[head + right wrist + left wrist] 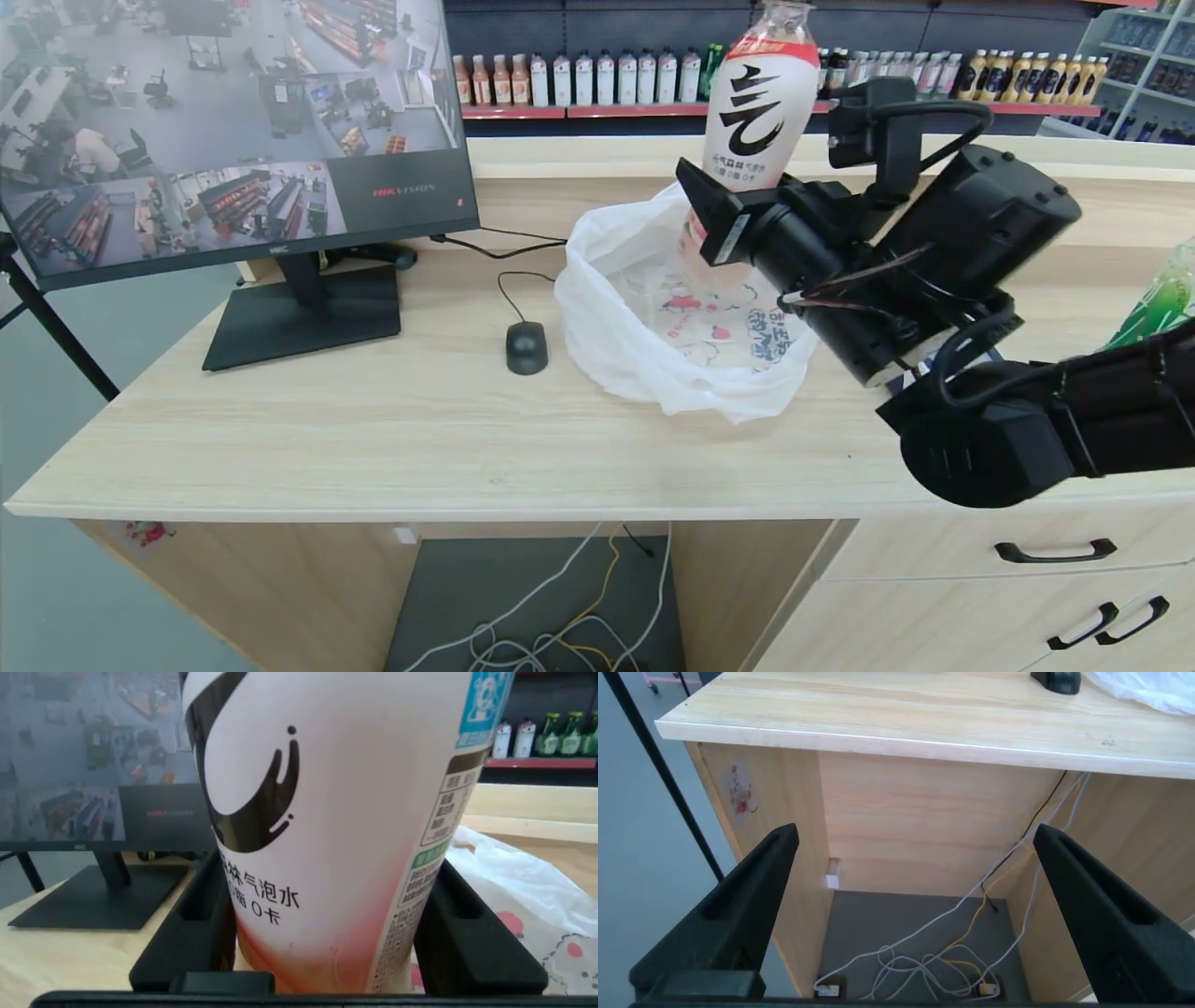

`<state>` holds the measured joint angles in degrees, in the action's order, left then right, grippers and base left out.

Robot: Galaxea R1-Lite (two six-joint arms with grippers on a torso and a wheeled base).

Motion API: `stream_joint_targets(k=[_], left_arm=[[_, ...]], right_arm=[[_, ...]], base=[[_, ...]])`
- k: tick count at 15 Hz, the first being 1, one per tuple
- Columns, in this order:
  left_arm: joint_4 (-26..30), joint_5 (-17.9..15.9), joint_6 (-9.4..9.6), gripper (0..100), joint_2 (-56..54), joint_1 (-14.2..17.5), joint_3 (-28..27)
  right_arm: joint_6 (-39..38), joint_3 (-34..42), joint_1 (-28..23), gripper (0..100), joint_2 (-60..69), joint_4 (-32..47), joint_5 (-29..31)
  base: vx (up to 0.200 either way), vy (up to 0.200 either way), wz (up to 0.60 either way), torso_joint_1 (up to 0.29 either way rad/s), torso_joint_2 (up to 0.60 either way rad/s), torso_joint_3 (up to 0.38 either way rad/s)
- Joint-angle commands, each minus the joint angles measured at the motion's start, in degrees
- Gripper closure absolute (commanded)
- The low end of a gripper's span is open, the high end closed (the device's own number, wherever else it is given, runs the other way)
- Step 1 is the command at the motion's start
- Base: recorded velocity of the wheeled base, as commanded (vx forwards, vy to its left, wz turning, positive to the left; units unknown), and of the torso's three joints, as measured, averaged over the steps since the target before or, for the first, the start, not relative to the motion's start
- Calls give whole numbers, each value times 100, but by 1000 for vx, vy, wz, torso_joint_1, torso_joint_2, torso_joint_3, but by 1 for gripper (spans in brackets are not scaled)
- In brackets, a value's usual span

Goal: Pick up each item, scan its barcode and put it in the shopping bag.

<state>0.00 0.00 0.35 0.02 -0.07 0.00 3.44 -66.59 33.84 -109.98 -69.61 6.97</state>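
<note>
One bottle [761, 103] is clamped in the right claw [726, 222], held upright over the open mouth of the shopping bag [653, 350]. Its base is down at the bag's rim; whether it touches the plastic cannot be told. The bottle is white, shading to pinkish orange toward the bottom, with a red band below a clear neck. Its label carries one large black brush-stroke character, a row of small black characters beneath it, and a panel of fine print down one side. In the right wrist view the bottle [346, 812] sits between the two black fingers [192, 924] of the right claw [332, 947], which press against its lower sides. The single bag is thin white plastic, crumpled, printed with small red and blue cartoon figures, and it rests on the pale wood tabletop [373, 429]. The left claw [915, 905] hangs with its fingers wide apart, holding nothing, in front of the tabletop's edge and facing the loose cables [924, 952] under it. On the tabletop are also one black mouse [527, 347] just beside the bag and one monitor [233, 121] showing several camera feeds. A green bottle [1162, 303] shows at the right edge. Behind, a shelf [607, 110] holds a long row of bottles.
</note>
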Motion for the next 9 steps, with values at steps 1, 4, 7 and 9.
stream_joint_targets(k=[1, 4, 7, 9], left_arm=[[0, 0, 0, 0, -2, -1, 0], [0, 0, 0, 0, -2, -1, 0], [0, 0, 0, 0, -2, -1, 0], [0, 0, 0, 0, -2, 7, 0]], right_arm=[[-36, -795, -18, 100, -700, 211, -12], [-27, -1120, -27, 100, -1104, 246, -12], [-27, -1357, -97, 100, -1421, 246, -21], [-27, -1524, -202, 100, -1640, 237, -12]], base=[[0, 0, 0, 0, 0, 0], [0, 0, 0, 0, 0, 0], [0, 0, 0, 0, 0, 0], [0, 0, 0, 0, 0, 0]])
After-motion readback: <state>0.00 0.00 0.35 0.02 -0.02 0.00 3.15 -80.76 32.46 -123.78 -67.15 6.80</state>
